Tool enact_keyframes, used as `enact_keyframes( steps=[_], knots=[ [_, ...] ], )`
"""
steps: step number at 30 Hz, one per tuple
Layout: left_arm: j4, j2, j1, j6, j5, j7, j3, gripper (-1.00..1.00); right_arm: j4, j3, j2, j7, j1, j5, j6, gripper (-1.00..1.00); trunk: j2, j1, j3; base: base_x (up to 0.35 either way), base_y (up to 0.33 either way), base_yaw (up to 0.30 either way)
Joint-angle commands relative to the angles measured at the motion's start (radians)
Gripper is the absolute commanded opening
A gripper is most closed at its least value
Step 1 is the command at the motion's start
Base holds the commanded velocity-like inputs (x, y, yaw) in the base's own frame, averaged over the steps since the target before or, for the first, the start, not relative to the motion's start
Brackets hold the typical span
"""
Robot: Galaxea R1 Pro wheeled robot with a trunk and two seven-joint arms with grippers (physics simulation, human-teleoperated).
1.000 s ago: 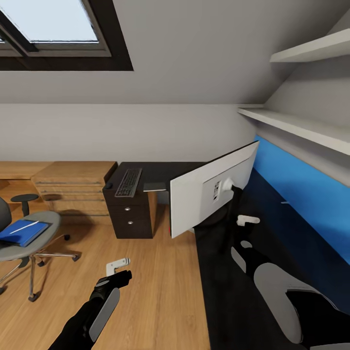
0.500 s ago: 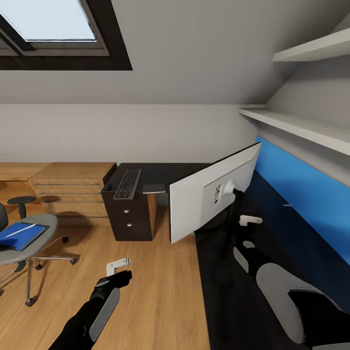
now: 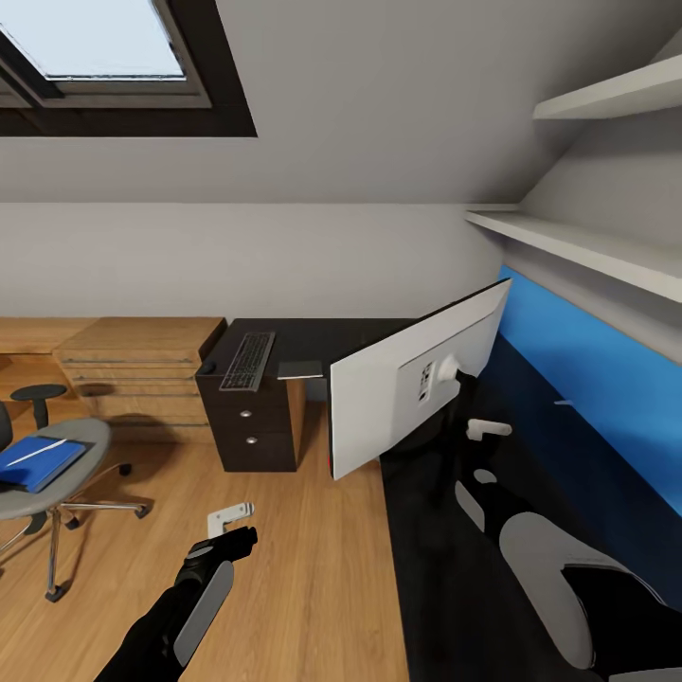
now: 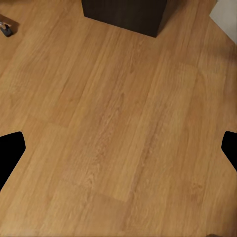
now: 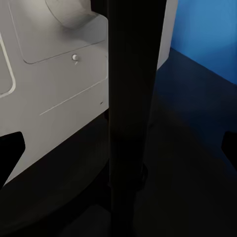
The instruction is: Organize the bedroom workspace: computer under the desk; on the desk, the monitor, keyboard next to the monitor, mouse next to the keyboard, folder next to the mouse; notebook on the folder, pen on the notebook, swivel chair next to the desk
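Your right gripper (image 3: 478,429) sits low over the glossy black L-shaped desk (image 3: 445,568), just behind the wide flat monitor with the white back (image 3: 417,379). From the right wrist view the monitor's thin black stand (image 5: 126,123) rises straight between your fingertips (image 5: 10,148), which are spread wide at either side of it and not touching it. The monitor stands tilted at the desk's outer edge, its lower corner overhanging the light wooden plank floor (image 3: 313,559), back turned to you, with the blue back panel (image 3: 606,398) behind your arm.

Your left gripper (image 3: 230,518) hangs over the bare floor, jaws wide apart and holding nothing; the wrist view shows the dark drawer unit (image 4: 126,15) ahead.

On the far stretch of the desk, above those drawers, the slim silver-grey keyboard with dark keys (image 3: 248,360) lies near the end edge. Well off to the left, the grey padded swivel chair (image 3: 52,474) carries the flat bright blue folder (image 3: 38,461) on its seat, a thin white pen (image 3: 38,451) lying across it.
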Motion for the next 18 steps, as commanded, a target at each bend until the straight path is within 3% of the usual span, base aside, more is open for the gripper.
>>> enact_keyframes(
  steps=[1,18],
  knots=[
    [-0.002,0.001,-0.001,0.002,0.009,0.010,-0.004,1.00,0.001,-0.004,0.000,0.001,-0.001,0.000,-0.003,1.00,-0.001,0.000,-0.002,0.004,0.000,0.000],
    [-0.002,0.001,-0.001,0.001,0.009,0.010,-0.005,1.00,0.034,-0.006,-0.020,0.001,-0.001,-0.002,0.011,1.00,-0.001,0.000,-0.002,0.017,0.000,0.000]
  ],
)
